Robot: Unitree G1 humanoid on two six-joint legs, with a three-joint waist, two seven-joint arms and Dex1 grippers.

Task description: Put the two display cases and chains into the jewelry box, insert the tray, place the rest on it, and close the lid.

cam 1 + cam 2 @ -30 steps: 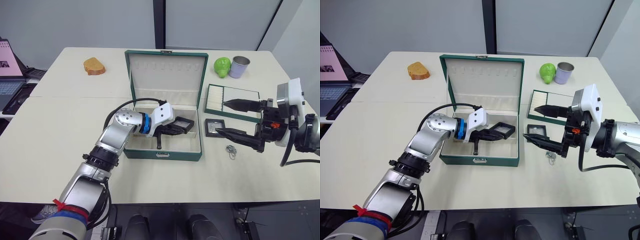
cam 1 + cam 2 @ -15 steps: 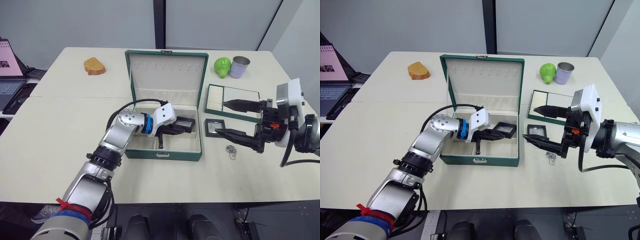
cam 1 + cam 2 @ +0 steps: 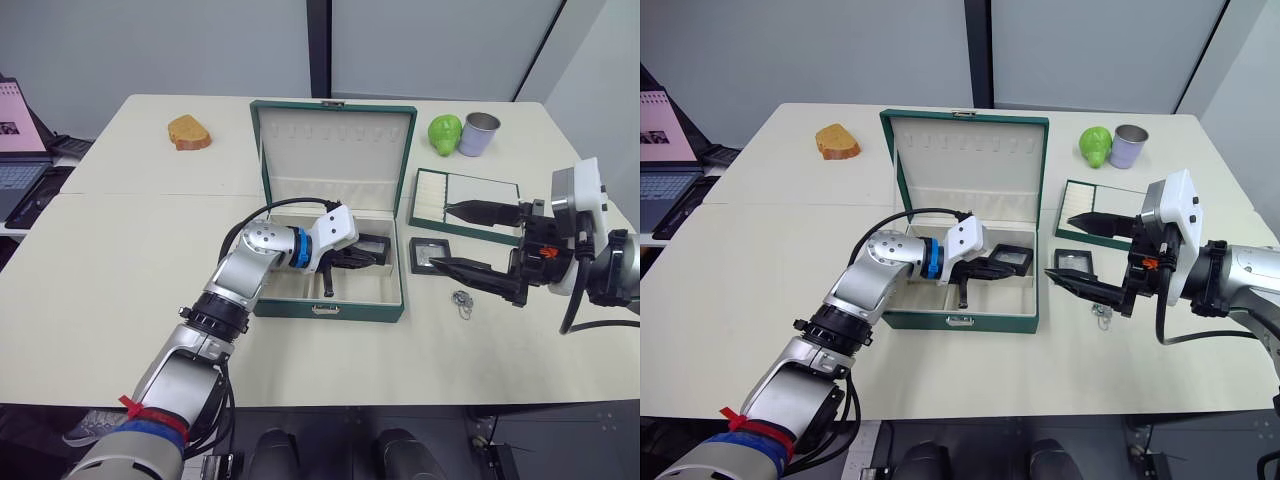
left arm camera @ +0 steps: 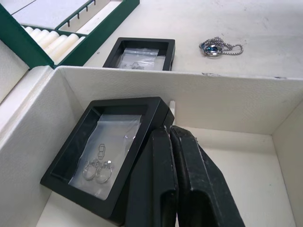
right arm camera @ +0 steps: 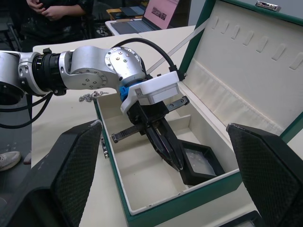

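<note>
Left hand [image 4: 173, 137]: I am pushing one case [image 4: 106, 153] from the side with shut, empty fingers inside the box [image 3: 330, 308].
Case: seemingly light, stiff, slick; not gripped.
Right hand [image 3: 455, 238]: gaping wide, empty.

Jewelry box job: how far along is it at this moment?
Early stage. One display case is down inside the jewelry box, with the left gripper shut and empty against its edge. The second display case and a chain lie on the table right of the box, near the open right gripper. Another chain lies left of the box. The tray is not inserted, and the lid stands open.
</note>
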